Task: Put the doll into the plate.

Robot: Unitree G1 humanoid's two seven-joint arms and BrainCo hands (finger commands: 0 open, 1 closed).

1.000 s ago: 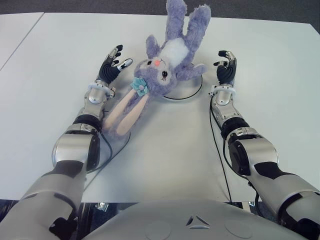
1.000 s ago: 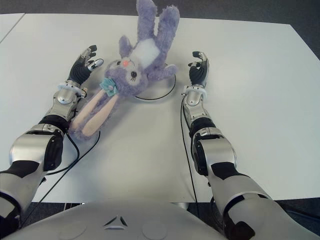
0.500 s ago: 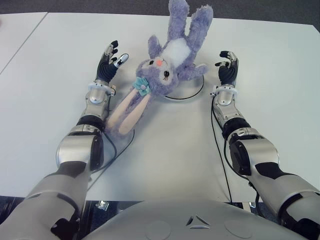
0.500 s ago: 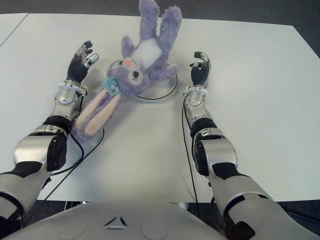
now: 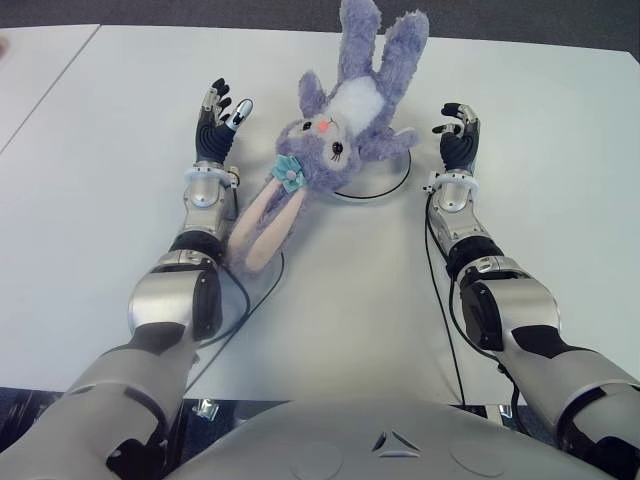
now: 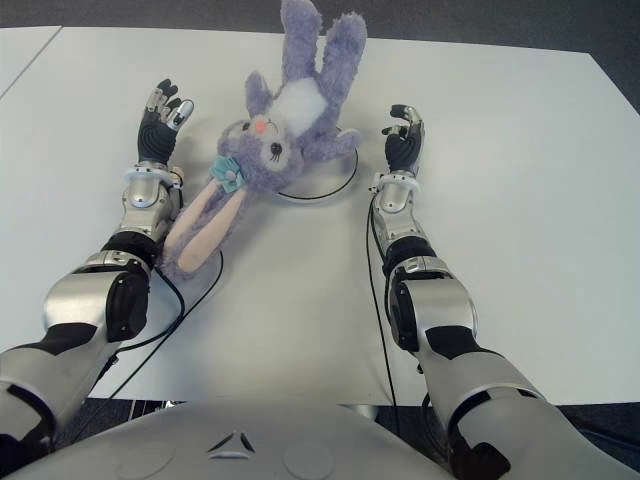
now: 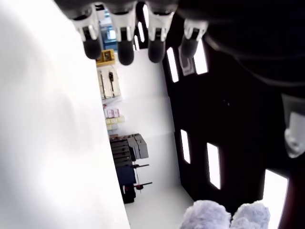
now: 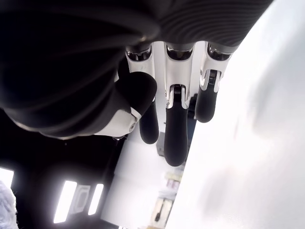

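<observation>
doll (image 5: 335, 140) lies over plate (image 5: 392, 182), upper centre, ears trailing off it | left hand (image 5: 216, 125) upper left, right hand (image 5: 456, 135) upper right: both spread, empty, flanking doll, probably released

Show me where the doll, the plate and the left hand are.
doll (image 5: 335, 150), left eye view, on its face.
plate (image 5: 385, 188), left eye view, on its near rim.
left hand (image 5: 213, 125), left eye view, on the palm.

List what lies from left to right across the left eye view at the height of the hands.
Left hand with fingers spread → purple plush bunny doll lying over the white plate with a dark rim → right hand, fingers relaxed and empty.
</observation>
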